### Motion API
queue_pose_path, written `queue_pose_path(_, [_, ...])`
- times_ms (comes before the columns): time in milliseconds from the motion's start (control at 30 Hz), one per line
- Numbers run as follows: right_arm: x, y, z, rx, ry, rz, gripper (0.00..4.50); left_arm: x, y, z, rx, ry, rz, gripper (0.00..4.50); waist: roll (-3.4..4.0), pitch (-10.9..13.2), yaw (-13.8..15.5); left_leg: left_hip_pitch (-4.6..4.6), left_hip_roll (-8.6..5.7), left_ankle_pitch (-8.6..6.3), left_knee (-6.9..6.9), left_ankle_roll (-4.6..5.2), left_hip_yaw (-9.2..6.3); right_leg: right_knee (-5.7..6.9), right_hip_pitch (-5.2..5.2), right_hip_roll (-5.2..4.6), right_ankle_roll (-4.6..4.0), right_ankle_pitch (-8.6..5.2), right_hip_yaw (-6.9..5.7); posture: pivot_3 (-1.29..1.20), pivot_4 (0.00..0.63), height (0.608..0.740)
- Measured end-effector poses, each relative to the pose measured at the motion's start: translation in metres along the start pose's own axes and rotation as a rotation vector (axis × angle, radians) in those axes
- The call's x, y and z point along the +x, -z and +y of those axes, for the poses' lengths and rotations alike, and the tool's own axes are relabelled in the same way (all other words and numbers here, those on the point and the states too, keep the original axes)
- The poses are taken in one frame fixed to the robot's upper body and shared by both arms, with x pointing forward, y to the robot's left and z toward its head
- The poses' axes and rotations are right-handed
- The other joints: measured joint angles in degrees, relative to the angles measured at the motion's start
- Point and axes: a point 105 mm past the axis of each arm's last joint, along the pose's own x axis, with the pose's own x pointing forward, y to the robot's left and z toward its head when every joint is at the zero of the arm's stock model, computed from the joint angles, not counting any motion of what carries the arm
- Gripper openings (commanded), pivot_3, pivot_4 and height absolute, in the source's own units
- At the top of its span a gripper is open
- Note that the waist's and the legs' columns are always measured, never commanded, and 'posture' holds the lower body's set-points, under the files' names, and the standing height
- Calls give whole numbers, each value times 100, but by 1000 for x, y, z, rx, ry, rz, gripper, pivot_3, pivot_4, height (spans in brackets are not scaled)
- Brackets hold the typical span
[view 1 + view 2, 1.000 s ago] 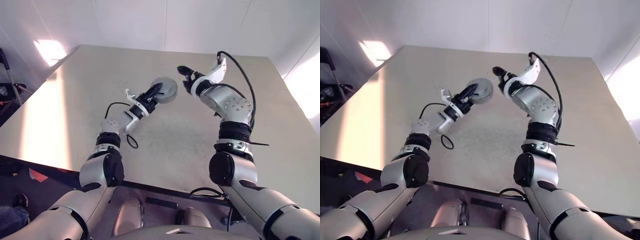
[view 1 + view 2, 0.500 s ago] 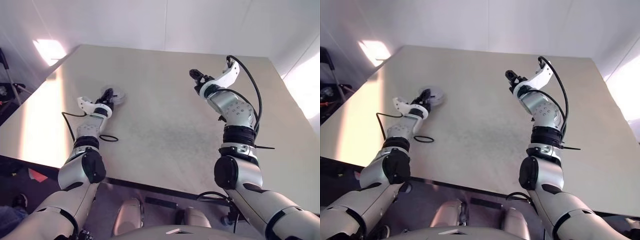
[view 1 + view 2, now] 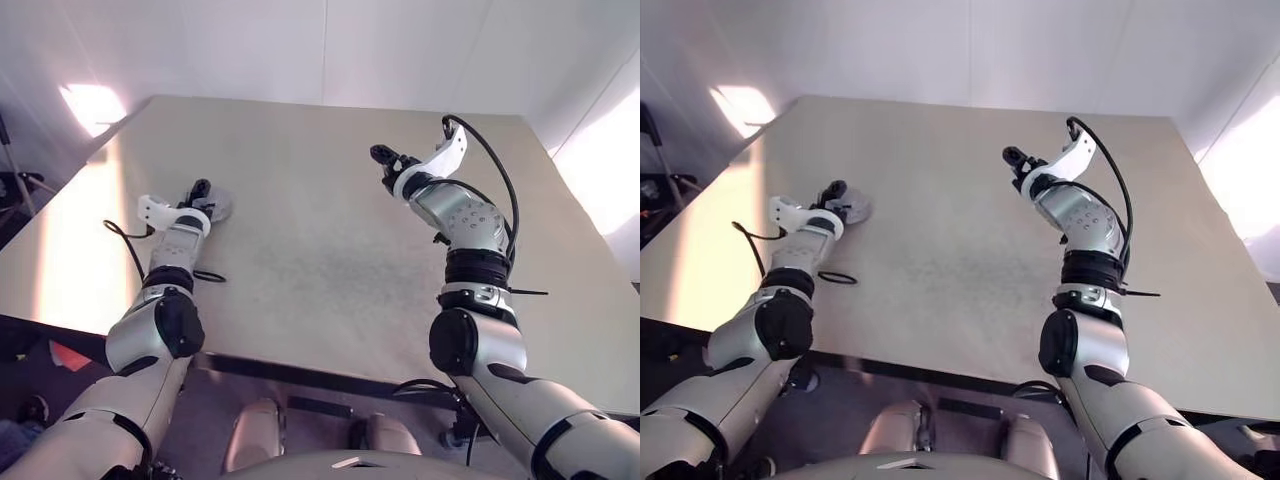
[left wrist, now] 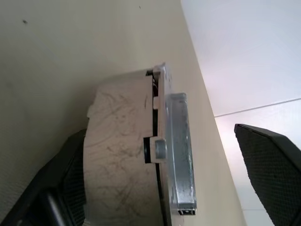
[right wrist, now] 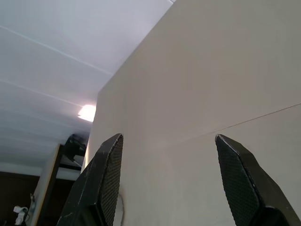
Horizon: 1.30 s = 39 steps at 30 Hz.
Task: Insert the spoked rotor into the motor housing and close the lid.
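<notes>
1. the left gripper (image 4: 188, 188) had its jaws apart around a round grey motor assembly (image 4: 141, 155), seen edge-on in the left wrist view: one black finger (image 4: 70, 179) sat against the pale scratched body of the piece, the other finger (image 4: 273, 169) stood clear of it with a gap between.
2. that assembly showed a pale drum-shaped part and a flat silver-grey disc (image 4: 178, 155) pressed close beside it, a thin dark seam between the two; whether this was the motor housing with the lid on could not be told, and the spoked rotor could not be made out.
3. in the left eye view the same piece lay on the tabletop (image 3: 330, 250) at the tip of the left gripper (image 3: 200, 190), near the tabletop's left side, as a small grey round shape (image 3: 214, 205).
4. a black cable (image 3: 205, 276) looped on the tabletop just beside the left forearm.
5. the right gripper (image 3: 383, 156) was raised above the tabletop, well apart from the assembly, jaws apart and holding nothing; the right wrist view showed both black fingers (image 5: 103, 183) spread with bare surface between them.
6. a bright patch of light lay past the tabletop's far left corner (image 3: 95, 103).
</notes>
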Motion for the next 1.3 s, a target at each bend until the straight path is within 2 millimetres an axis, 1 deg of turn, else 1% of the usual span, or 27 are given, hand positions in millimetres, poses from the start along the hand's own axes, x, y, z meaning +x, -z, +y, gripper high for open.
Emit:
queue_pose_path(100, [1, 11, -3, -4, -2, 70, 3513, -1, -32, 0, 51, -7, -83, 4468, 0, 0, -33, -3, 2, 0, -1, 0, -1, -2, -2, 4, 0, 0, -2, 0, 0, 740])
queue_pose_path(167, [2, 20, -3, -11, -10, 119, 3513, -1, -55, -7, 90, 3, -145, 4468, 0, 0, -27, -5, 2, -2, -2, 2, -2, -2, -2, 4, 0, 0, -3, 0, 0, 740])
queue_pose_path(200, [3, 23, -1, -20, -20, 133, 3513, -2, -63, -12, 111, 12, -169, 4468, 0, 0, -22, -7, 2, -2, -2, 3, -1, -3, -3, 4, 0, 0, -3, 0, 0, 740])
queue_pose_path(267, [4, 27, 5, -62, -49, 146, 3513, -2, -71, -20, 171, 32, -195, 4468, 0, 0, 4, -8, 2, -4, -2, 5, -1, -3, -1, 2, 0, 0, -5, 0, 0, 740])
queue_pose_path(300, [4, 27, 9, -98, -67, 138, 3513, -2, -71, -24, 209, 43, -197, 4468, 0, 0, 20, -9, 1, -3, -2, 5, -1, -3, -2, 1, 0, 0, -6, 0, 0, 740])
queue_pose_path(367, [1, 18, 22, -231, -129, 51, 3513, 0, -61, -36, 335, 95, -178, 4468, -1, 1, 94, -19, 2, -3, 1, 5, -1, -4, -6, -1, 1, 1, -11, 0, 0, 740])
queue_pose_path(433, [-6, 5, 40, -391, -217, -31, 3513, 1, -44, -56, 486, 192, -160, 4468, -6, 4, 173, -25, 1, -3, 5, 5, -2, -5, -5, -6, 6, 4, -15, 0, 0, 740])
queue_pose_path(500, [-19, -5, 55, -522, -332, -77, 3513, -1, -23, -77, 630, 315, -125, 4468, -19, 3, 239, -23, 0, -4, 7, 7, -2, -9, 2, -7, 11, 6, -14, 0, 0, 740])
queue_pose_path(533, [-25, -8, 57, -586, -368, -93, 3513, -3, -12, -85, 685, 375, -98, 4468, -24, 2, 257, -19, 0, -5, 8, 8, -3, -10, 7, -7, 11, 7, -14, 0, 0, 740])
queue_pose_path(567, [-32, -10, 53, -692, -386, -96, 3513, -8, 1, -95, 749, 462, -61, 4468, -27, 0, 277, -19, -1, -6, 9, 10, -4, -11, 11, -9, 12, 7, -15, 0, 0, 740])
queue_pose_path(600, [-36, -12, 45, -781, -383, -87, 3513, -12, 13, -100, 793, 528, -24, 4468, -30, 0, 287, -18, -3, -7, 12, 11, -4, -12, 14, -11, 14, 8, -15, 0, 0, 740])
queue_pose_path(667, [-45, -16, 19, -1021, -331, -48, 3513, -27, 42, -111, 899, 689, 72, 4468, -31, 0, 281, -19, -5, -7, 16, 11, -3, -12, 15, -14, 14, 8, -14, 0, 0, 740])
queue_pose_path(700, [-49, -21, 0, -1116, -295, -19, 3513, -38, 62, -113, 964, 780, 138, 4468, -32, 0, 282, -17, -6, -7, 17, 12, -4, -12, 19, -16, 13, 8, -14, 0, 0, 740])
queue_pose_path(733, [-53, -25, -18, -1173, -259, 14, 3513, -49, 82, -113, 1016, 858, 202, 4468, -32, 0, 282, -13, -7, -8, 18, 13, -4, -11, 25, -18, 13, 8, -14, 0, 0, 740])
queue_pose_path(767, [-57, -29, -38, -1209, -227, 49, 3513, -61, 104, -109, 1060, 928, 281, 4468, -32, 0, 266, -9, -7, -8, 19, 15, -2, -11, 25, -18, 3, 2, -12, 0, 0, 740])
queue_pose_path(833, [-61, -32, -67, -1220, -187, 89, 3513, -77, 139, -96, 1099, 999, 401, 4468, -31, 0, 232, 1, -5, -4, 21, 24, -1, -6, 29, -16, -18, -8, -10, 0, 0, 740])
queue_pose_path(867, [-63, -31, -82, -1208, -168, 102, 3513, -84, 155, -87, 1122, 1017, 457, 4468, -31, 0, 175, 6, -1, 2, 21, 36, -1, -5, 28, -9, -25, -4, -8, 0, 0, 740])
queue_pose_path(900, [-64, -31, -95, -1200, -145, 114, 3513, -89, 165, -81, 1139, 1025, 493, 4468, -31, 0, 126, 6, 2, 6, 21, 41, -1, -2, 26, -7, -30, -3, -9, 0, 0, 740])
queue_pose_path(967, [-68, -29, -114, -1192, -113, 136, 3513, -91, 173, -76, 1154, 1028, 517, 4468, -28, 1, 63, 3, 10, 14, 21, 56, -1, -1, 18, 4, -44, 5, -9, 0, 0, 740])
queue_pose_path(1000, [-69, -29, -117, -1190, -113, 138, 3513, -91, 172, -77, 1156, 1026, 508, 4468, -25, 0, 29, 4, 15, 27, 20, 82, -1, -1, 19, 8, -47, 7, -11, 0, 0, 740])
queue_pose_path(1067, [-69, -28, -114, -1190, -136, 125, 3513, -89, 169, -79, 1153, 1017, 488, 4468, -17, -3, -27, 8, 20, 32, 20, 96, -1, 0, 22, 11, -56, 12, -12, 0, 0, 740])
queue_pose_path(1167, [-67, -25, -110, -1194, -159, 115, 3513, -86, 165, -84, 1151, 1016, 464, 4468, -16, -3, -37, 17, 22, 39, 21, 107, 0, -1, 35, 12, -62, 16, -15, 0, 0, 740])
queue_pose_path(1300, [-63, -23, -105, -1205, -171, 107, 3513, -83, 161, -82, 1154, 993, 451, 4468, -16, -3, -19, 31, 21, 37, 24, 105, 0, -3, 54, 9, -65, 19, -17, 0, 0, 740])
